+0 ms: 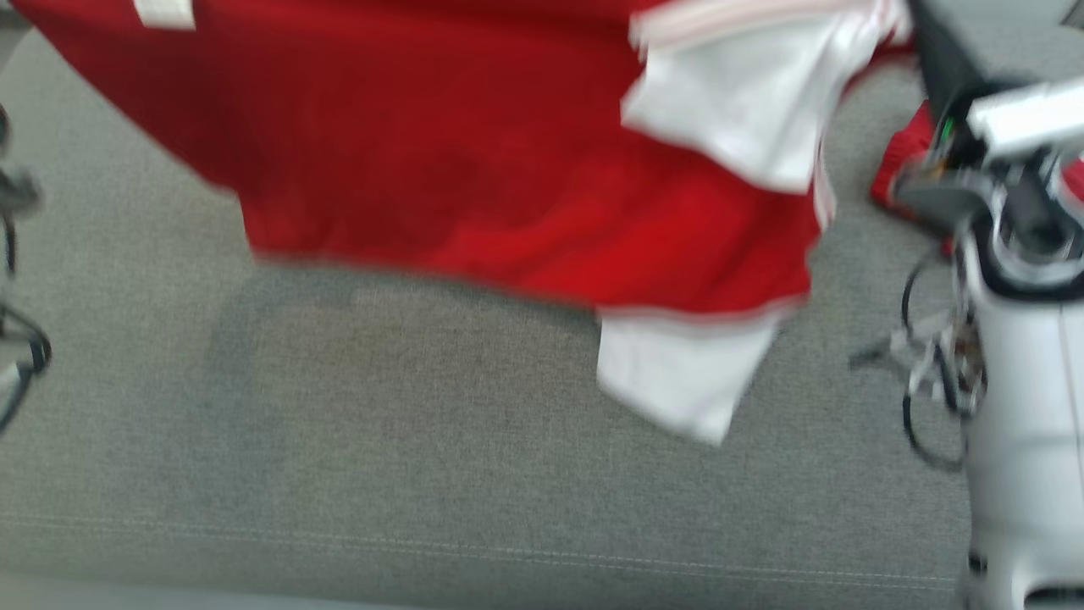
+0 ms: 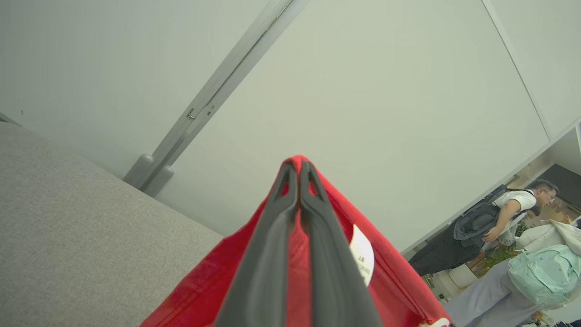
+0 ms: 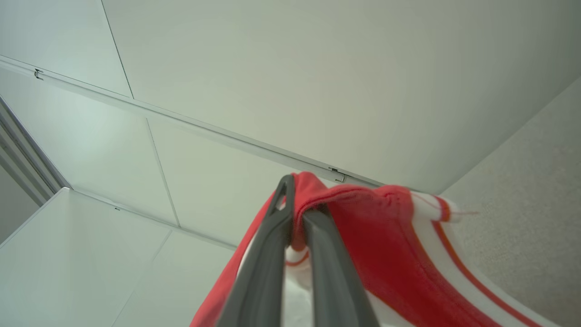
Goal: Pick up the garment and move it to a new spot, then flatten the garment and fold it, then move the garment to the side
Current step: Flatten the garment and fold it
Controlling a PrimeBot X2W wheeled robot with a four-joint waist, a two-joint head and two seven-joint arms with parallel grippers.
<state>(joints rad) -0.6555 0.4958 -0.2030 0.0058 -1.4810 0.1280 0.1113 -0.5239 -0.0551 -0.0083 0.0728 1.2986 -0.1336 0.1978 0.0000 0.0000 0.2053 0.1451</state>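
Closest to you, the two dark fingers of the left claw (image 2: pixel 298 166) are pressed together on a red fold of the garment (image 2: pixel 397 279), just beside its white label (image 2: pixel 361 254). Your right claw (image 3: pixel 300 200) is closed too and pinches a red hem, next to a white part with red stripes. The head view is blurred, but you can see the garment hanging spread out above the grey cloth surface (image 1: pixel 423 474), with a white part (image 1: pixel 677 381) hanging lowest. A pale forearm (image 1: pixel 1025 424) stands at the right.
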